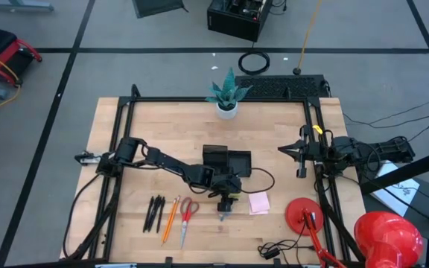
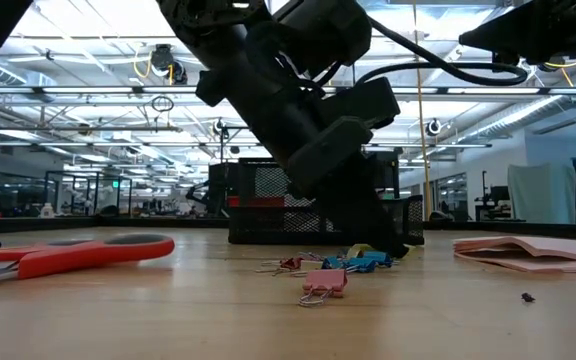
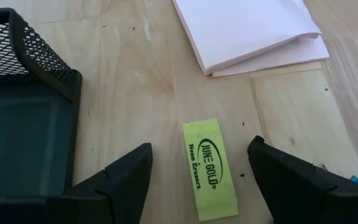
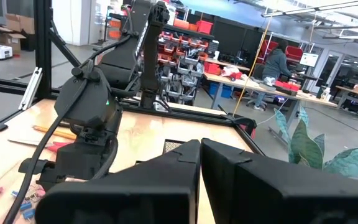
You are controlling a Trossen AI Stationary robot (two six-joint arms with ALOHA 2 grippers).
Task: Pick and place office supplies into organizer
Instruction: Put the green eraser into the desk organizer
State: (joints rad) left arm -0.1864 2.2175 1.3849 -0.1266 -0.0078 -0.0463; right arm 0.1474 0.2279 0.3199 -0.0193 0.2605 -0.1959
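A small yellow eraser (image 3: 210, 168) lies flat on the wooden table, and my left gripper (image 3: 199, 149) stands open over it, tipped downward, one finger on each side and neither touching. The black mesh organizer (image 3: 23, 93) sits just beside it, and the pink sticky-note pad (image 3: 253, 31) lies just beyond. Black pens (image 1: 153, 214), two orange pencils (image 1: 171, 218) and red-handled scissors (image 1: 187, 218) lie near the front edge. Small coloured clips (image 2: 338, 265) are scattered by the gripper. My right gripper (image 1: 285, 150) waits shut, held level above the table's right side.
A white pot with a green plant (image 1: 227, 100) stands at the far edge. A red lamp (image 1: 389, 234) with its round base (image 1: 304, 216) is at the front right, and a black cable (image 1: 274, 249) lies near it. A black frame (image 1: 125, 134) borders the table.
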